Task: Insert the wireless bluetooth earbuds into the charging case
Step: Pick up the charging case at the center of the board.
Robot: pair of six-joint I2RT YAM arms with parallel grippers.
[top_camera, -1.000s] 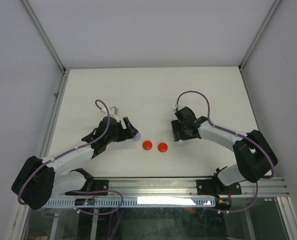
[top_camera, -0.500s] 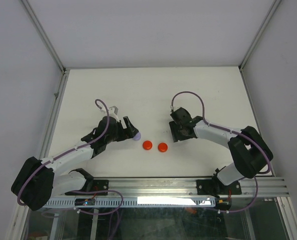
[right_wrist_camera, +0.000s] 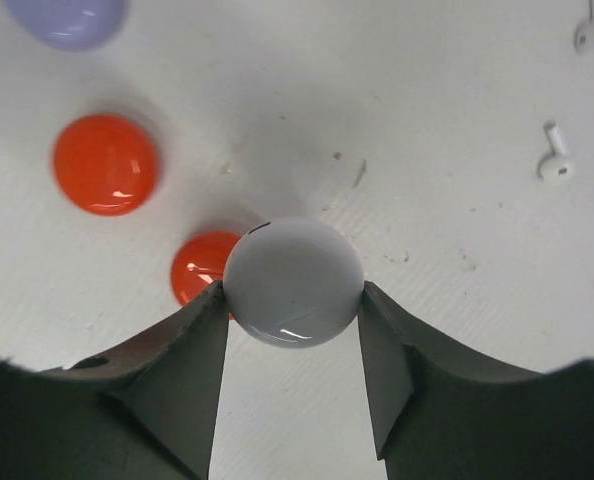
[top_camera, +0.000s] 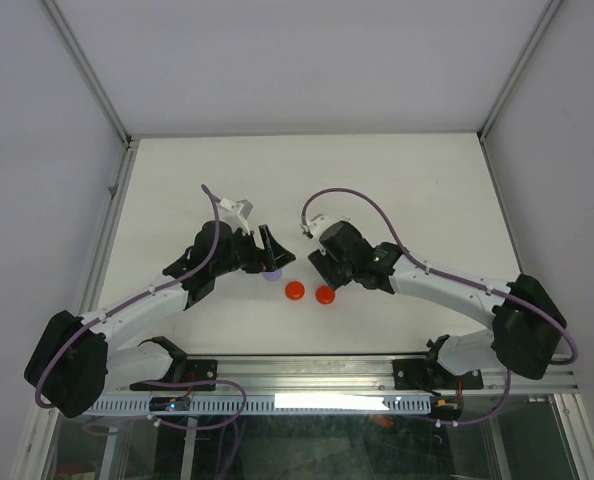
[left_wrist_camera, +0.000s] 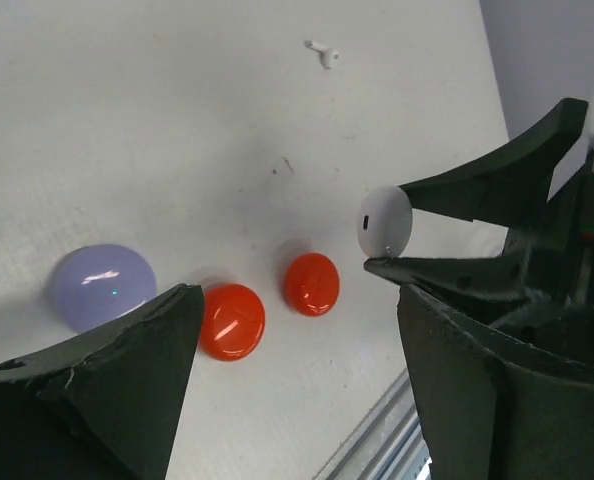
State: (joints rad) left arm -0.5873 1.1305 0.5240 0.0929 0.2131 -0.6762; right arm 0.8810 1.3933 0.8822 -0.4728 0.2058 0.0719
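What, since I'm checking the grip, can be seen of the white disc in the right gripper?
The white disc is round, smooth and glossy, seemingly plastic, with a small dark mark at its upper edge. It sits pinched between the two fingers of the right gripper, one on each side, and hides part of a red disc.

Earbuds lie on the table, well apart from discs.

Bright, even light is coming down from overhead — the tabletop is washing out to near white. Soft, faint shadows are spreading beside the red discs, and small glints are showing on them and on the white disc. The right gripper is looking dark and slightly soft along the frame's bottom.
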